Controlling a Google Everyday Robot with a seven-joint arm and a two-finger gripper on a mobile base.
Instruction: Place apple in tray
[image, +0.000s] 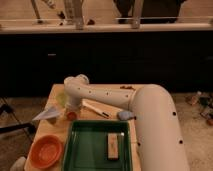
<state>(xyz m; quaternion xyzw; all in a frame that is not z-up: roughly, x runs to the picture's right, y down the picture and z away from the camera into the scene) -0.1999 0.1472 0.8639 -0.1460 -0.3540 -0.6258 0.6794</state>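
Observation:
The apple (71, 116), small and orange-red, rests on the wooden table just beyond the tray's far left corner. My gripper (71, 110) points straight down onto it from the end of the white arm and is closing just above the apple. The tray (80, 150), dark green with a raised rim, lies at the table's near side, directly in front of the apple.
A wooden block (113, 146) lies inside the tray. An orange bowl (46, 150) stands left of the tray. A white folded paper (47, 114), a yellowish item (61, 99), a pen-like stick (95, 109) and a grey-blue object (125, 115) lie on the table (110, 97).

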